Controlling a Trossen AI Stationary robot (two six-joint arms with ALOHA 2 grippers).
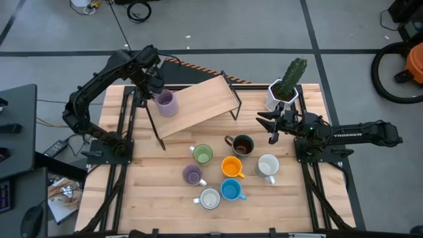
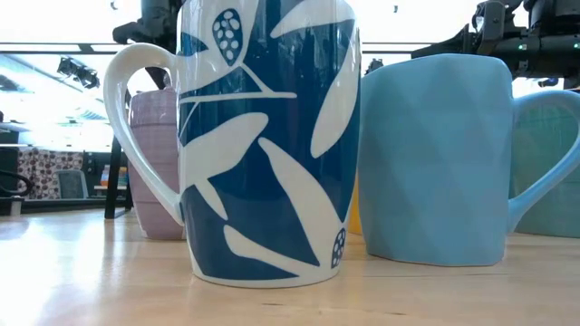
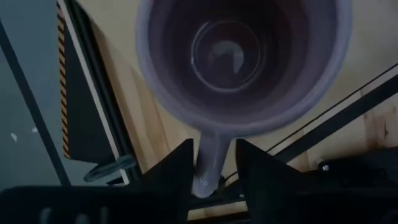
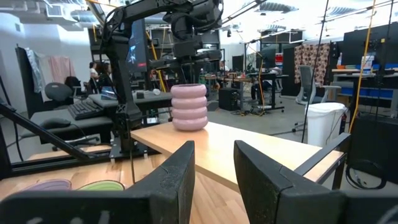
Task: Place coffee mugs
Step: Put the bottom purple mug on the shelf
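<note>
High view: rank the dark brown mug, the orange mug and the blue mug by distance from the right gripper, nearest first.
From the right gripper, by the cactus pot:
1. Dark brown mug, just toward table centre from it.
2. Orange mug, mid-cluster, farther toward the front edge.
3. Blue mug, front row, farthest.

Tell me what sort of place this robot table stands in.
Probably a robotics lab or open workshop. Beyond the wooden table the right wrist view shows desks with a keyboard, office chairs and hanging cables; a coiled cable lies on the grey floor in the high view.
</note>
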